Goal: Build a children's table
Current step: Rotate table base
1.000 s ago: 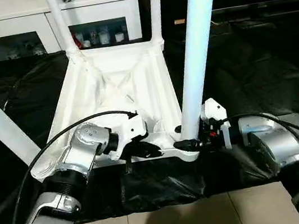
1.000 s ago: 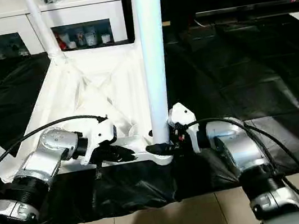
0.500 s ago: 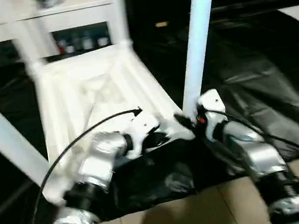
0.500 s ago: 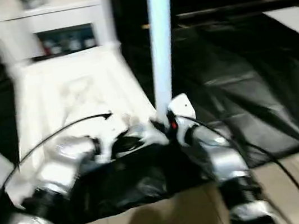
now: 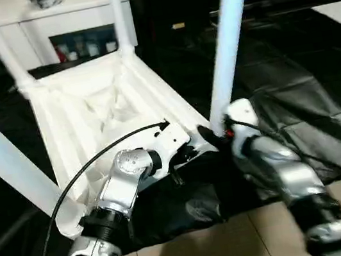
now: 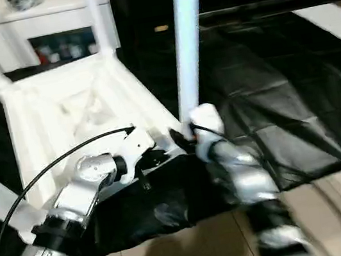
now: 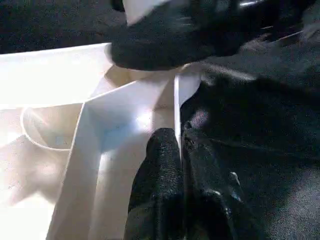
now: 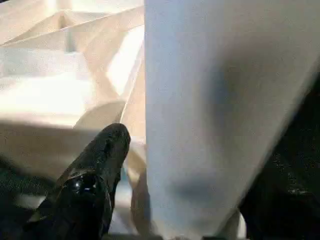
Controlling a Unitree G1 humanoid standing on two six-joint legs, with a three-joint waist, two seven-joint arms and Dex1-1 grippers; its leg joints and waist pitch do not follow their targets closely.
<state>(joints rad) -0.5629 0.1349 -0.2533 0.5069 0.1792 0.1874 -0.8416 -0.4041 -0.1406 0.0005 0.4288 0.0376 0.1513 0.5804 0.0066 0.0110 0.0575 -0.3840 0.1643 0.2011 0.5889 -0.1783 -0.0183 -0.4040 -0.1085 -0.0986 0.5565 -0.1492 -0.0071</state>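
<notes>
The children's table lies upside down, its white ribbed tabletop (image 5: pixel 99 107) on the black cover with four white legs standing up from the corner sockets. My left gripper (image 5: pixel 185 156) is at the near edge; in the left wrist view its fingers (image 7: pixel 160 165) are shut on the thin white rim (image 7: pixel 176 95). My right gripper (image 5: pixel 209 136) is at the foot of the near right leg (image 5: pixel 225 41). In the right wrist view one black finger (image 8: pixel 100 165) lies beside that leg (image 8: pixel 215 110), and the other finger is hidden behind it.
The black-covered work table (image 5: pixel 291 70) stretches to the right. A white glass-door cabinet (image 5: pixel 70 27) stands behind the table. The near left leg (image 5: pixel 0 161) slants across the left side. A black cable (image 5: pixel 81 181) arcs over my left forearm. Tiled floor (image 5: pixel 240 240) lies below the front edge.
The whole picture has shifted and tilted, so the camera has moved. Both grippers keep their places, the left on the rim and the right at the near right leg.
</notes>
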